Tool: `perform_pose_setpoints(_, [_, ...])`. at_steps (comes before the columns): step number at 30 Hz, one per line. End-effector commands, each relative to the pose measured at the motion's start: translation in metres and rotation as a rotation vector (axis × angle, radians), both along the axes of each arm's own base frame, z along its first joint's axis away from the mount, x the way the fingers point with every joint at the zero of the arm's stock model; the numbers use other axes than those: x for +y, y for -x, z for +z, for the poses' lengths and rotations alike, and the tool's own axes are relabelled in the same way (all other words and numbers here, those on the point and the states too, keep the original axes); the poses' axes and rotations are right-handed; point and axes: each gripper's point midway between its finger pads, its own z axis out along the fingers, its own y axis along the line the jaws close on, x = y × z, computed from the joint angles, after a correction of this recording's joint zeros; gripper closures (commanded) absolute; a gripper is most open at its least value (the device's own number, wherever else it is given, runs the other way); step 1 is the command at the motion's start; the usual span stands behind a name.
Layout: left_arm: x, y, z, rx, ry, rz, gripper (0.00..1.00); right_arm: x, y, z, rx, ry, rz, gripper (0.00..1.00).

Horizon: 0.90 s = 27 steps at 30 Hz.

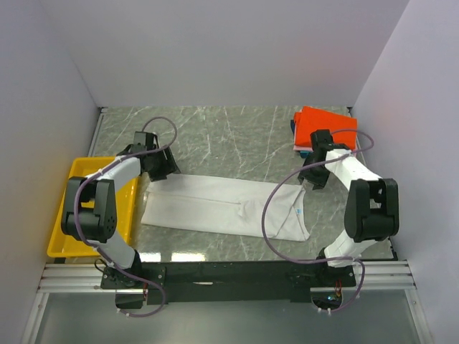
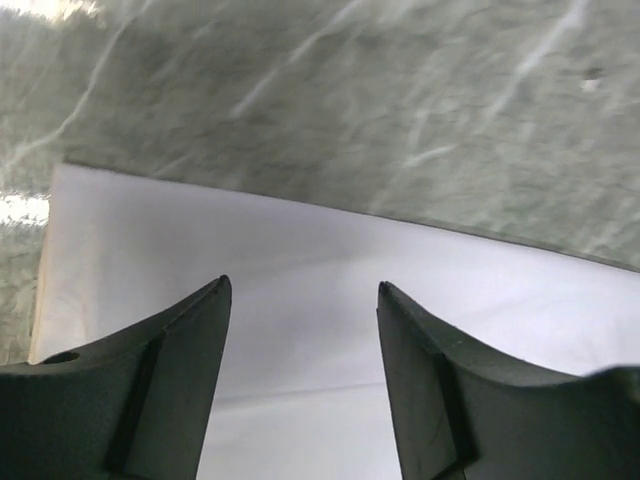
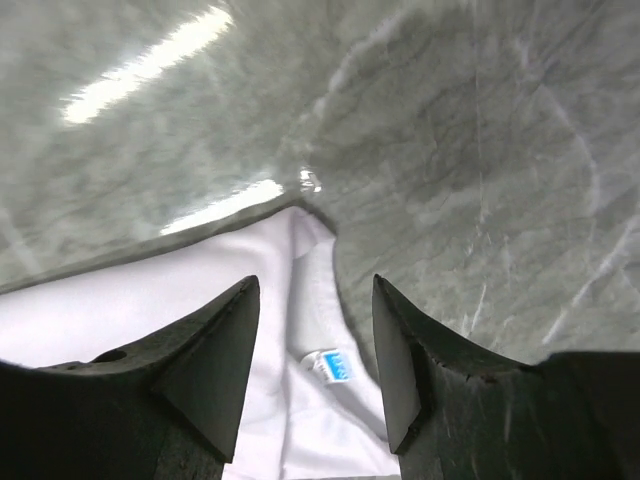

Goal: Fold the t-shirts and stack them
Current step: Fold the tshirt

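White t-shirt (image 1: 222, 208) lay mid-counter (image 1: 237, 136), its long axis running left to right, collar toward the right edge. Left pincer (image 2: 303, 285) and right pincer (image 3: 316, 282) hung part open, empty, over its ends.

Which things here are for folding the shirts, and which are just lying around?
For the job:
- white t-shirt, laid out long on the table
- stack of folded shirts, orange-red on top, in the far right corner

Just lying about:
- yellow tray, at the left edge, beside the white t-shirt
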Motion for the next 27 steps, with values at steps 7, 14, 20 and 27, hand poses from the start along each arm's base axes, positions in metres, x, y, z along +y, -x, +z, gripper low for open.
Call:
perform_pose_setpoints(7, [-0.036,-0.012,0.074,-0.190,0.064,-0.135,0.33,0.075,-0.013,0.059,-0.152,-0.115,0.154,0.44])
perform_pose_setpoints(14, [-0.055,0.029,0.027,-0.050,0.129,-0.217,0.34,0.142,-0.004,0.033,-0.084,-0.266,0.227,0.44])
perform_pose_setpoints(20, [-0.046,0.055,-0.025,0.087,0.098,-0.171,0.35,0.158,-0.007,0.004,-0.007,-0.266,0.259,0.44])
perform_pose_setpoints(27, [-0.035,0.068,-0.033,0.120,0.066,-0.102,0.35,0.159,-0.026,-0.019,0.019,-0.228,0.246,0.44])
